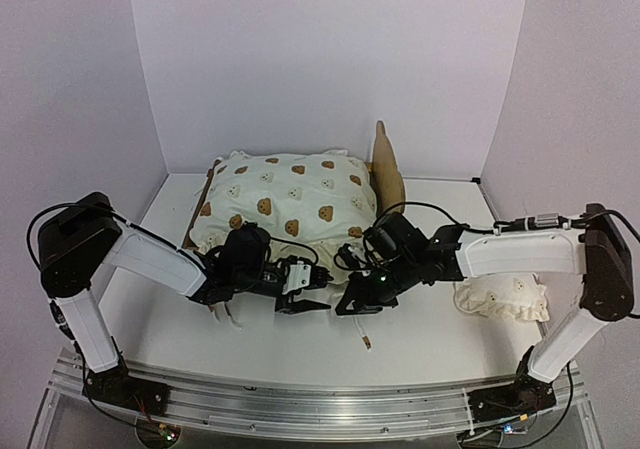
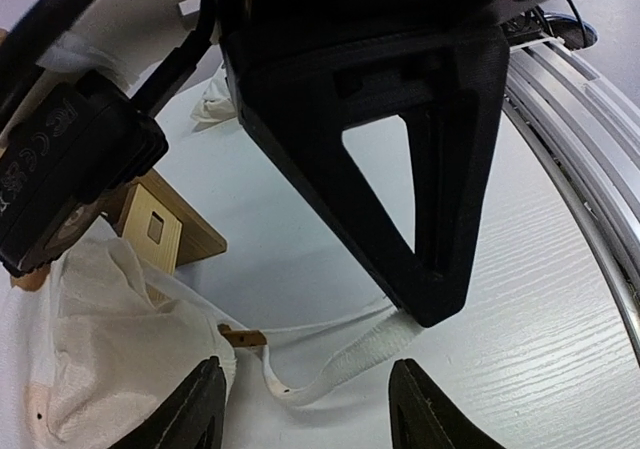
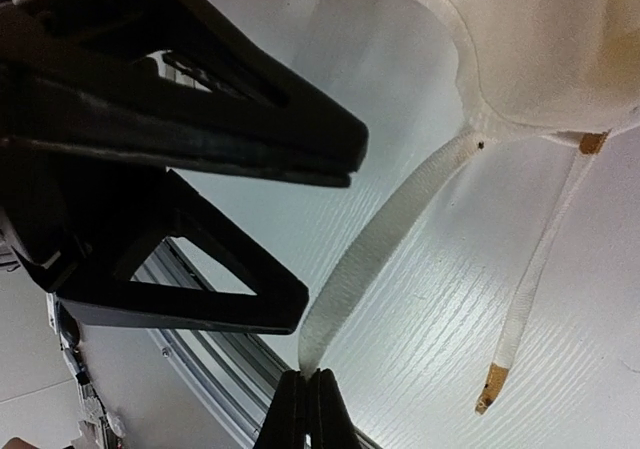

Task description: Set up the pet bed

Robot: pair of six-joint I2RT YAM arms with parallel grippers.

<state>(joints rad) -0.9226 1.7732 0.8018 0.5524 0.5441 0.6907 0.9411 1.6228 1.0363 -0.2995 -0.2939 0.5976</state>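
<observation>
The end of a strap point(image 3: 370, 249) vanishes between the closed tips of the right pincer point(image 3: 306, 389), themselves cropped below; beyond that pincer, a cushion point(image 1: 285, 204) covers most of the pet bed point(image 1: 389, 167).

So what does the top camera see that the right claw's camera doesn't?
Only the top camera shows the pet bed, its wooden headboard poking up behind the cushion, plus the little pillow and both whole arms. Only the right wrist camera shows that the right claw is pinched shut on a white tie. Both show the cushion, its ties and the open left claw.
</observation>
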